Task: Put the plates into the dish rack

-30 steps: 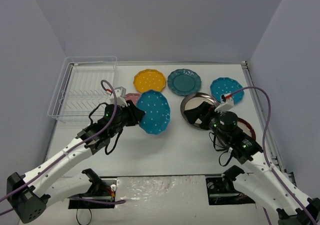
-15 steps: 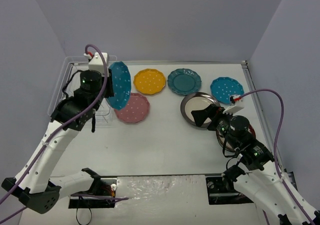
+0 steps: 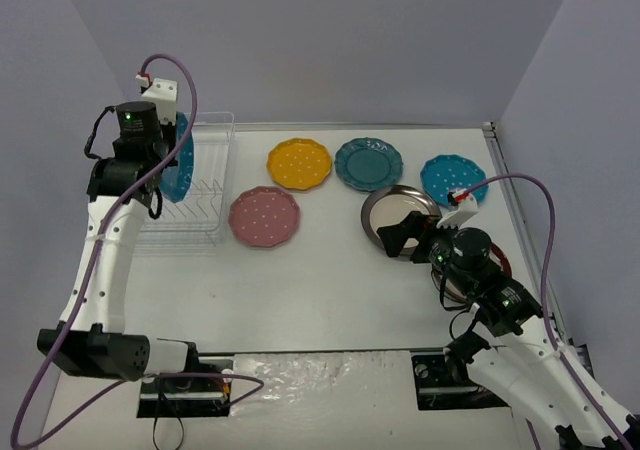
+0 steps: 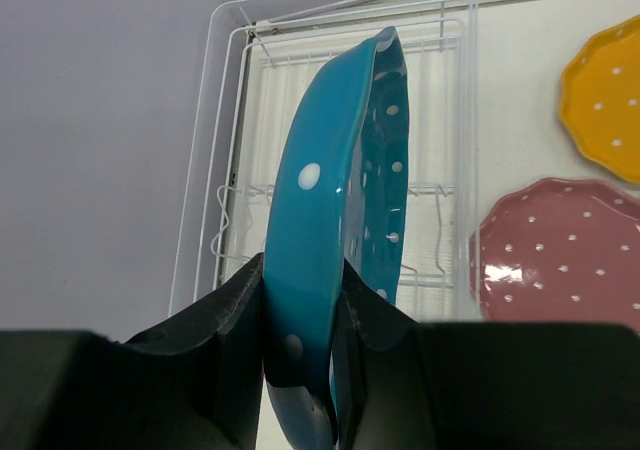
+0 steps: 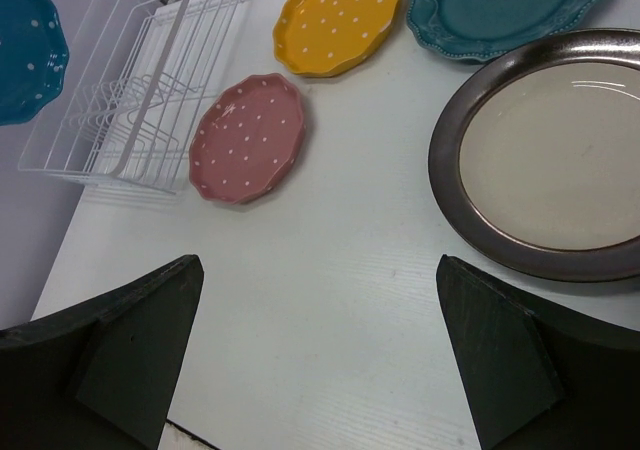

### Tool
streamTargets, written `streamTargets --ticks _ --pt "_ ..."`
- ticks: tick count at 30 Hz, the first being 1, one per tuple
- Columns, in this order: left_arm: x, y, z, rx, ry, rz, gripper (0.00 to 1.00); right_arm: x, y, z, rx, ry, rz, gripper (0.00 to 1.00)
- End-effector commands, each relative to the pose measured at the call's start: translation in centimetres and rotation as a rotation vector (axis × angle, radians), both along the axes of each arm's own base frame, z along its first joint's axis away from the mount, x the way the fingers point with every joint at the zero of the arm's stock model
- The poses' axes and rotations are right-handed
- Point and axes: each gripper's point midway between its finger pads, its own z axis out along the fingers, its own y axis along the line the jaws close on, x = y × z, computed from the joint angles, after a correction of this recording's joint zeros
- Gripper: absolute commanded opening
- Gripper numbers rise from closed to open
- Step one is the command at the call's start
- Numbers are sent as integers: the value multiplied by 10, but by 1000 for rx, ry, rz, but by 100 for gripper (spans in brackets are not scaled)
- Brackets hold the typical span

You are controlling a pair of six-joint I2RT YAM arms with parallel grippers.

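The white table (image 3: pixel 330 280) carries the rack (image 3: pixel 205 210) at its far left corner. None of the plates stands in its wire tines.

The dark-rimmed cream plate (image 5: pixel 560 150) lies flat right of centre, just ahead of the right gripper (image 5: pixel 315 340), whose jaws stand wide apart above the bare tabletop with nothing between them.

Along the far side lie the teal plate (image 3: pixel 368 163), the yellow plate (image 3: pixel 299 162) and, further right, a blue dotted plate (image 3: pixel 453 178). The pink plate (image 3: pixel 264 216) lies flat just beside the rack's right edge.

The second blue plate (image 4: pixel 345 150) is up in the air, on edge and nearly upright over the rack – the left gripper (image 4: pixel 300 315) is clamped on its upper rim. Whether it touches the tines I cannot tell.
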Motion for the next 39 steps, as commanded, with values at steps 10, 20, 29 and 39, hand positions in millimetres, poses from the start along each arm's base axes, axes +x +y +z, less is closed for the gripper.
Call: streamTargets --ticks 10,20,29,39 --pt "54 106 70 173 -303 6 0 9 19 -33 -84 -15 118 100" --pt "74 145 47 340 -190 36 0 3 18 -38 -70 -20 130 100" --pt "78 157 38 358 -175 73 0 4 18 -40 -78 -19 129 100" --pt "73 172 37 367 -173 103 0 6 20 -42 -81 -14 134 100"
